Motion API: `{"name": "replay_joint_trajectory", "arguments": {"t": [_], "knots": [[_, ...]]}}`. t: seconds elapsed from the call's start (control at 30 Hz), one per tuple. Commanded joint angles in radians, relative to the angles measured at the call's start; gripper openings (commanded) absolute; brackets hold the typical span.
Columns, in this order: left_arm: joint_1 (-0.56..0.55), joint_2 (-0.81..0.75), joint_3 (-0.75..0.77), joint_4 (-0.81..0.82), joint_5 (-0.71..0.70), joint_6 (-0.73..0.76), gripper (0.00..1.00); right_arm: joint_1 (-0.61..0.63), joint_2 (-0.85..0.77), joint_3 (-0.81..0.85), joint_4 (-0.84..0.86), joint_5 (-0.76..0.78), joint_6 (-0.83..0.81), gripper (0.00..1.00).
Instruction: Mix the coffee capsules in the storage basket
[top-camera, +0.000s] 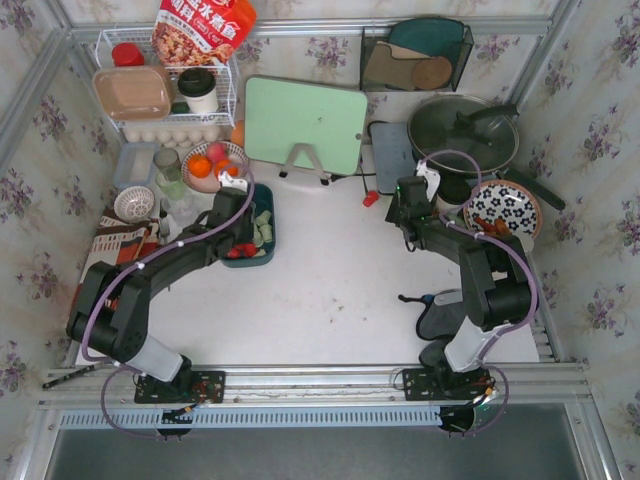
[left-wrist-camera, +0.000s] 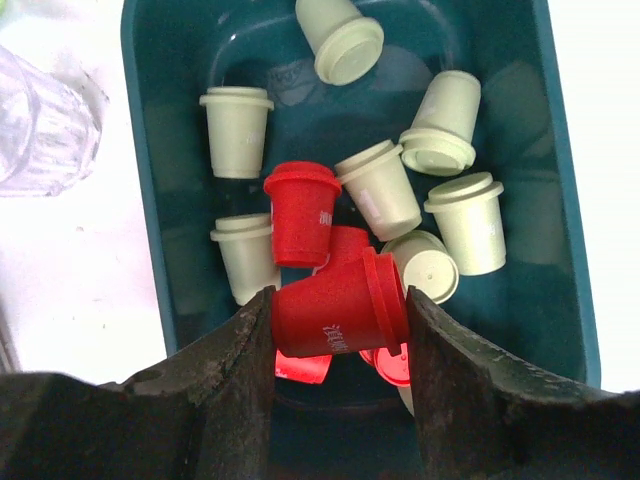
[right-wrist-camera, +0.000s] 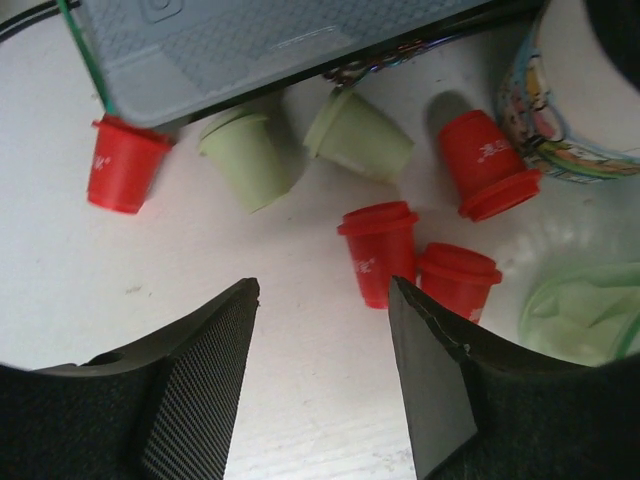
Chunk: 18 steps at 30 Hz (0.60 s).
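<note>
Left gripper (left-wrist-camera: 338, 296) is down in the shallow dark teal plastic storage basket (left-wrist-camera: 150, 210), low in the left wrist frame. Its two dark fingers (left-wrist-camera: 235, 360) press either side of a bright red coffee capsule (left-wrist-camera: 335, 318) lying on its side. The jaws are about half closed and the capsule is pinched between them. Just beyond it, at centre frame, a second red capsule (left-wrist-camera: 300, 215) lies lower in the basket. Pale green capsules (left-wrist-camera: 236, 130) are scattered through the middle and top of the tub, several touching. A clear glass (left-wrist-camera: 40, 120) stands outside the basket at upper left.

In the top view the basket sits left of centre, just below a round fruit bowl (top-camera: 190, 180).

Over to the right gripper (right-wrist-camera: 322, 288), low in its frame above the white table (right-wrist-camera: 90, 280). The jaws are apart and there is nothing between them. Just beyond the gap stands a loose red capsule (right-wrist-camera: 378, 250), with a neighbouring red capsule (right-wrist-camera: 458, 280) touching it on the right. Two green capsules (right-wrist-camera: 248, 158) lie near the upper centre, against the edge of a grey textured board (right-wrist-camera: 270, 40). One more red one (right-wrist-camera: 122, 163) is at far left. Another red one (right-wrist-camera: 488, 165) sits at upper right beside a patterned cup (right-wrist-camera: 570, 110).
</note>
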Motion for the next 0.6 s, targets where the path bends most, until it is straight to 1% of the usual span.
{"name": "replay_joint_trajectory", "arguments": {"t": [0.0,0.03,0.1,0.2,0.27,0.3,0.33,0.47,0.57], "knots": [[0.004,0.001,0.009,-0.027,0.015,-0.044,0.49,-0.010,0.015,0.026,-0.015,0.063,0.033,0.62],[0.007,-0.003,0.005,-0.027,0.011,-0.048,0.52,-0.012,0.020,0.032,-0.020,0.065,0.037,0.61],[0.012,-0.011,0.001,-0.028,0.005,-0.054,0.55,-0.015,0.038,0.051,-0.041,0.066,0.046,0.61],[0.017,-0.035,-0.011,-0.028,0.002,-0.061,0.67,-0.023,0.069,0.086,-0.081,0.075,0.066,0.59],[0.018,-0.055,-0.020,-0.021,0.002,-0.062,0.71,-0.029,0.087,0.110,-0.111,0.076,0.077,0.56],[0.019,-0.064,-0.024,-0.021,0.001,-0.062,0.92,-0.033,0.098,0.120,-0.124,0.075,0.082,0.55],[0.020,-0.074,-0.028,-0.021,-0.002,-0.065,1.00,-0.035,0.107,0.129,-0.134,0.074,0.087,0.54],[0.023,-0.110,-0.053,-0.003,-0.013,-0.070,0.99,-0.050,0.136,0.152,-0.165,0.059,0.108,0.53],[0.023,-0.139,-0.071,0.014,-0.015,-0.070,0.99,-0.057,0.158,0.167,-0.178,0.041,0.116,0.51]]}}
